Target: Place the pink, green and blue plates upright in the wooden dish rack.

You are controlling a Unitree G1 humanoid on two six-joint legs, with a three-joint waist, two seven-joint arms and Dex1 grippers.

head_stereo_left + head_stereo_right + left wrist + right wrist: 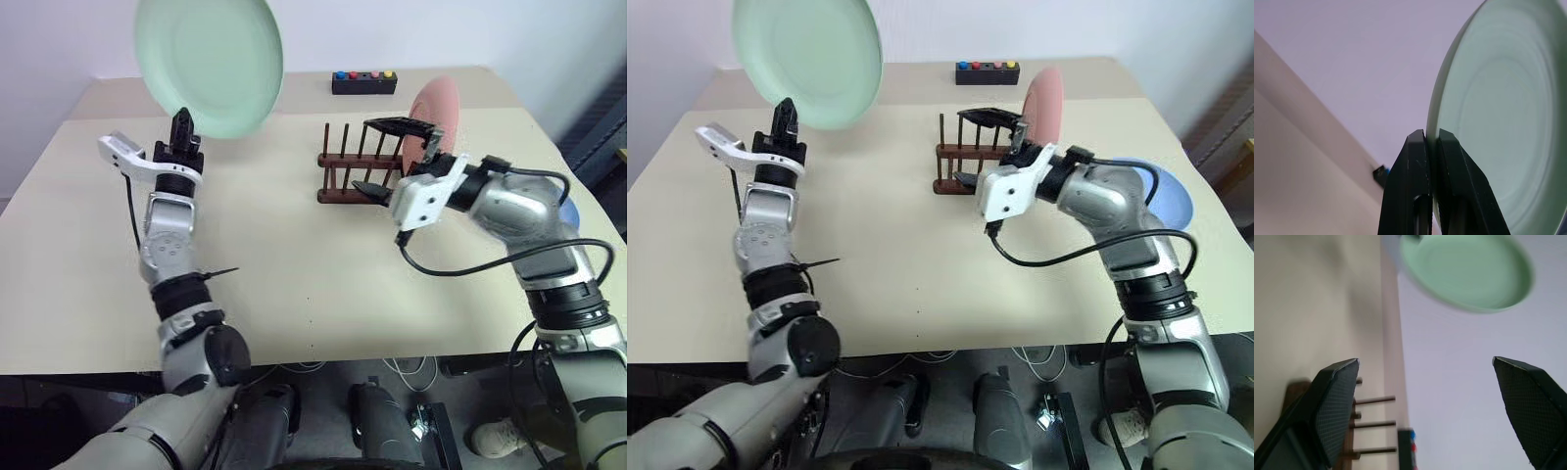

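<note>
Above table (294, 264), green plate (211, 59) (gripper-pinched (183, 125))

Beige table (294, 274): wooden dish rack (353, 176), button box (363, 82), blue plate (1161, 191).

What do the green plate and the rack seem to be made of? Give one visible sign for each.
Green plate: probably matte plastic or melamine; even mint colour, soft sheen, thin rim; glazed ceramic cannot be ruled out.
Rack: wood, dark brown finish; thin round pegs standing on straight rails.
</note>
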